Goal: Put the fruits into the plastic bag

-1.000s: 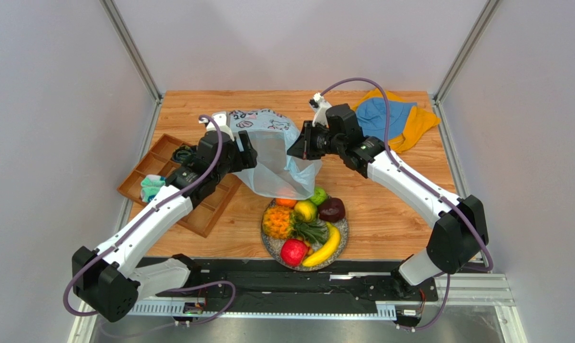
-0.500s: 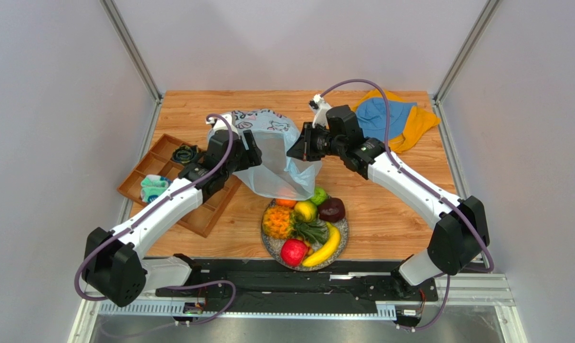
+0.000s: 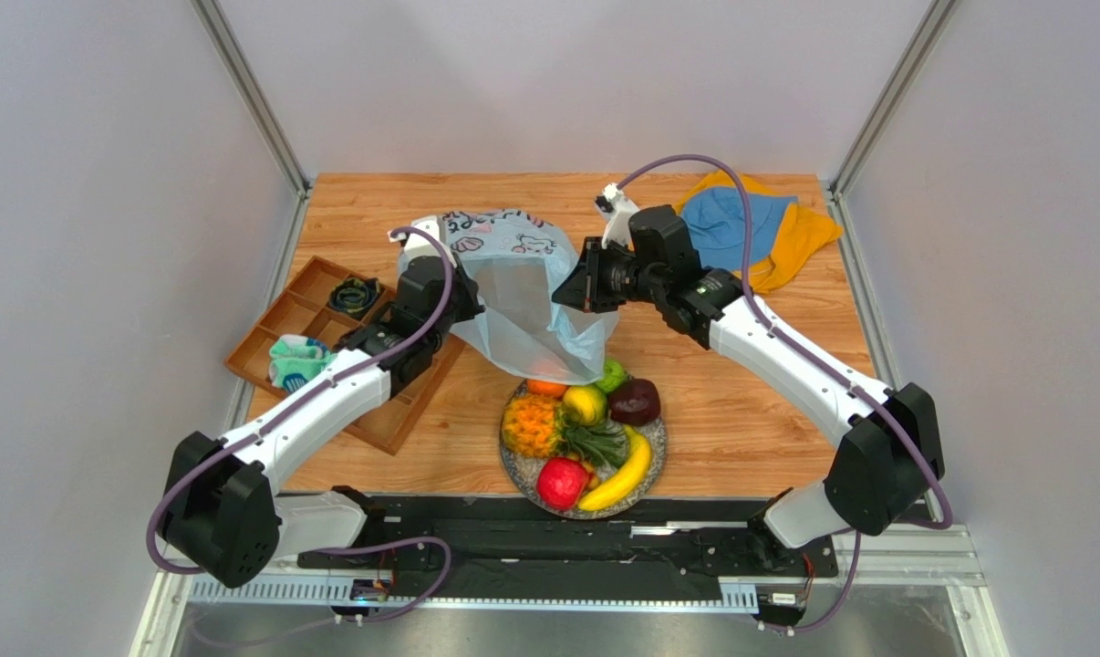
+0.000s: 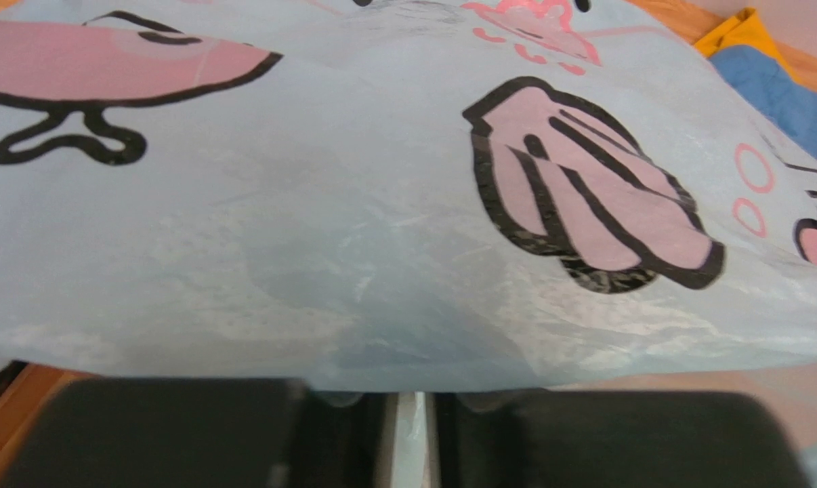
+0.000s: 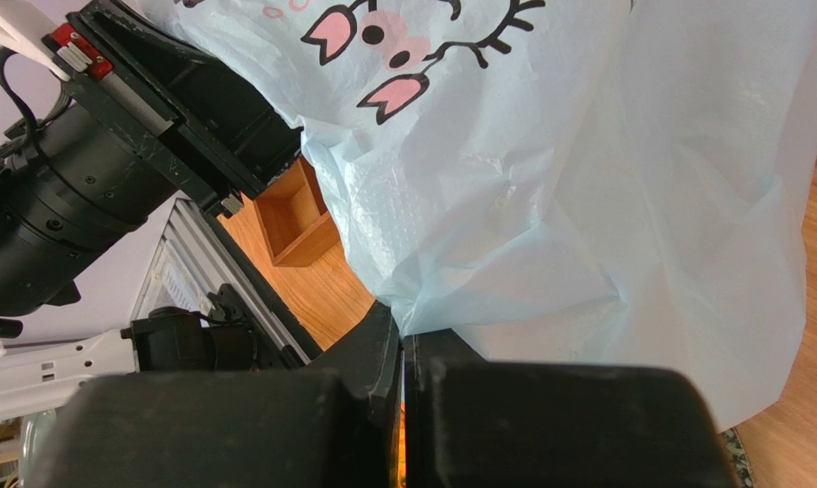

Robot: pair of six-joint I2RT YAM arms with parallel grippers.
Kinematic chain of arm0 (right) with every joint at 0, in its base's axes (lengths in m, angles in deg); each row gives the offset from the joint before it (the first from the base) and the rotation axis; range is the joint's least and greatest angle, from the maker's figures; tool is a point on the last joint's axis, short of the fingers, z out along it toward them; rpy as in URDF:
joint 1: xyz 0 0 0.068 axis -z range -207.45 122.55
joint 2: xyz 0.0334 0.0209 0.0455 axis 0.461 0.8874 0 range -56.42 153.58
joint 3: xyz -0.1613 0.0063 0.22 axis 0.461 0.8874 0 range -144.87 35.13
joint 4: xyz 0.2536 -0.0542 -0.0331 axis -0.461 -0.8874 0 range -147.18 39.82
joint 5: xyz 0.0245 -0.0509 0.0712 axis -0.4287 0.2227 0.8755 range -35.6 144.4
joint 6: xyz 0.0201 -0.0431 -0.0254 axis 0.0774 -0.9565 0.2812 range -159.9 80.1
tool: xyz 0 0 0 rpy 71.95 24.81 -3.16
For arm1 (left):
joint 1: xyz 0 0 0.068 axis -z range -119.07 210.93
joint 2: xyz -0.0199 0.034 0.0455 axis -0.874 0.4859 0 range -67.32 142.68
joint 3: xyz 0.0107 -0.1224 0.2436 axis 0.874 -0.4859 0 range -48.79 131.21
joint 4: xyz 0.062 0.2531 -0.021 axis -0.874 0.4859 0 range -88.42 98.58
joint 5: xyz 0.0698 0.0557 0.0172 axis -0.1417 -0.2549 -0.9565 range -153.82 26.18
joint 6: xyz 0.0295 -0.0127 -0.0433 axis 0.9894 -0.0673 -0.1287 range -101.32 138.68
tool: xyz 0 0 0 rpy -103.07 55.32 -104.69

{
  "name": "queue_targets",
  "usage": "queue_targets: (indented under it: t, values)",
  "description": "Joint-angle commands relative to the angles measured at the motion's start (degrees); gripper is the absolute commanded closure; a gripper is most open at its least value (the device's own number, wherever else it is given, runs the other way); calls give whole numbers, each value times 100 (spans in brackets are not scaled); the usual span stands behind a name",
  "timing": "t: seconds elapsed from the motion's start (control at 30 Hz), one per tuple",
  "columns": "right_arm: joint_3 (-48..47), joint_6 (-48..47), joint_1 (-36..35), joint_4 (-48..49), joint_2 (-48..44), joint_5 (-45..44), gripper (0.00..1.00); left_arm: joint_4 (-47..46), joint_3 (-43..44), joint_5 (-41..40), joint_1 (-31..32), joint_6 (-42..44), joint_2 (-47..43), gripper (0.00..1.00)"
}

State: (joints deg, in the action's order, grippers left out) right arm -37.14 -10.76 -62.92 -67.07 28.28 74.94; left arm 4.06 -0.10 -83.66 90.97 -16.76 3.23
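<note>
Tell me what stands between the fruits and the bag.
Nothing visible. The bag hangs right behind the plate of fruits, pinched by the left gripper and right gripper, its lower edge over the orange.

Over on the left of the wooden bench (image 3: 734,411) sits a brown compartment tray (image 3: 257,336), set at an angle. There's a small dark item (image 3: 354,294) in a far pocket and a teal-and-white bundle (image 3: 295,362) in a nearer one. Far right corner: a blue cloth (image 3: 734,219) lying on a yellow cloth (image 3: 802,240). Front and centre, a speckled grey round plate (image 3: 657,438).
</note>
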Motion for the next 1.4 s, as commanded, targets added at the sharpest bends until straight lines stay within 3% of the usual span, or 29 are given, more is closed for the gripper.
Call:
queue_targets:
  t: [0.0,0.03,0.33,0.43,0.67,0.77,0.87,0.9,1.0,1.37]
  values:
    - [-112,-198,4,19,-253,-146,100,-486,131,304,10,660,-286,96]
    - [-173,-234,13,-51,-253,-225,100,-268,228,427,10,922,-322,100]
    - [-551,-524,1093,-262,-86,-717,100,1710,1257,2457,-7,1900,-1174,100]
    - [-858,-690,1331,-367,272,-919,100,1904,1520,3019,-7,2295,-1280,100]
    - [-1693,-832,1349,-614,1152,-1271,100,1994,1890,3899,-51,2947,-517,100]
    - [-1931,-849,1358,-746,1328,-1385,92,1923,1838,3961,-243,2719,-297,100]
    - [-1993,-875,1349,-773,1347,-1202,70,1914,1741,3970,-402,2534,-234,100]
    - [-1993,-902,1349,-781,1329,-1149,54,1905,1697,3979,-437,2446,-225,100]
    - [-2010,-963,1358,-825,1242,-912,33,1897,1671,4101,-473,2349,-173,100]
    - [-1685,-999,1349,-965,407,-691,18,1879,1626,4198,-543,2059,-76,100]
